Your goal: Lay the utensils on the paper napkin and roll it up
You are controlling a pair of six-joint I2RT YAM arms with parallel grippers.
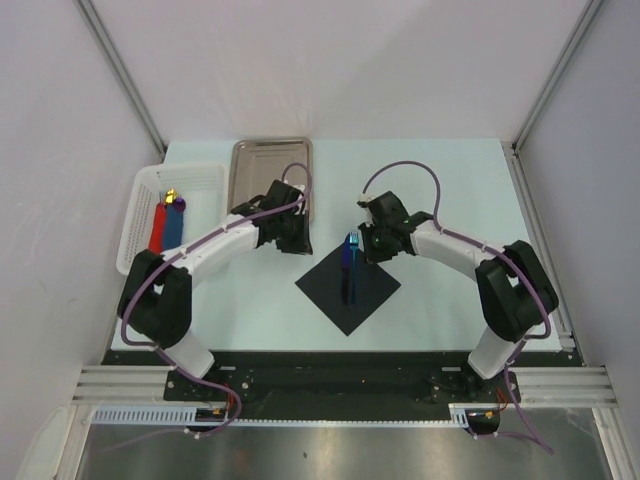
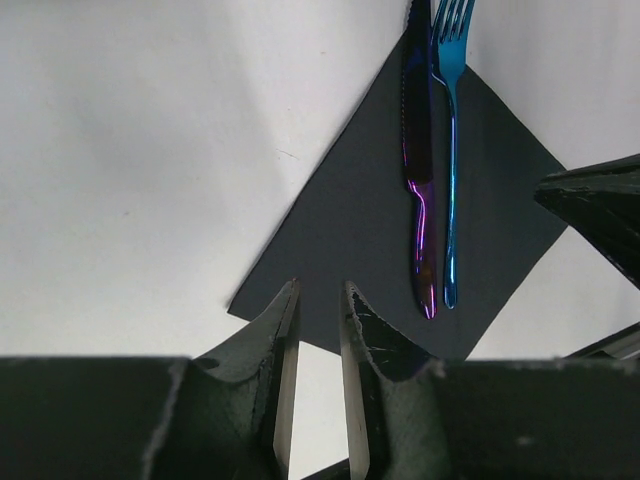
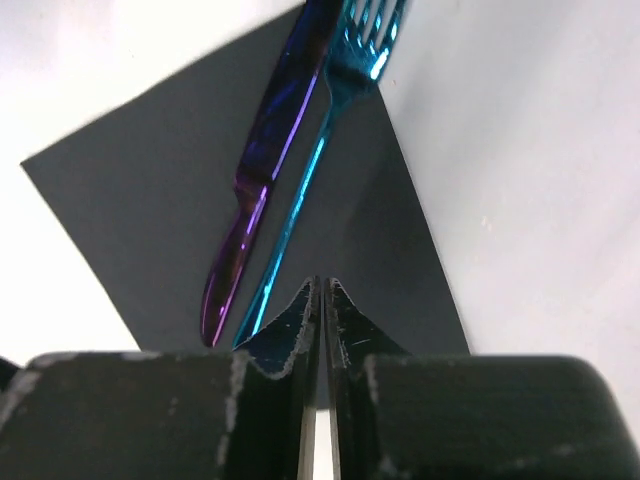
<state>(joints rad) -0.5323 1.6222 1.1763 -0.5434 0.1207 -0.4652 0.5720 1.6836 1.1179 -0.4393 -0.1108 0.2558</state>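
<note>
The black paper napkin (image 1: 360, 298) (image 2: 360, 230) (image 3: 140, 190) lies as a diamond at the table's middle. On it, side by side, rest the bright blue fork (image 1: 351, 246) (image 2: 452, 150) (image 3: 310, 180) and the dark purple knife (image 1: 346, 280) (image 2: 417, 130) (image 3: 272, 150), their heads past the napkin's far corner. My left gripper (image 1: 296, 240) (image 2: 322, 290) hovers at the napkin's left corner, its jaws a narrow gap apart with nothing between. My right gripper (image 1: 372, 246) (image 3: 322, 284) is over the napkin's right part beside the fork handle, shut, nothing visible between its pads.
A shiny steel tray (image 1: 272, 160) sits at the back behind the left arm. A white basket (image 1: 134, 215) at the far left holds flat red and blue pieces (image 1: 166, 226). The right gripper's dark body (image 2: 600, 210) shows at the right of the left wrist view.
</note>
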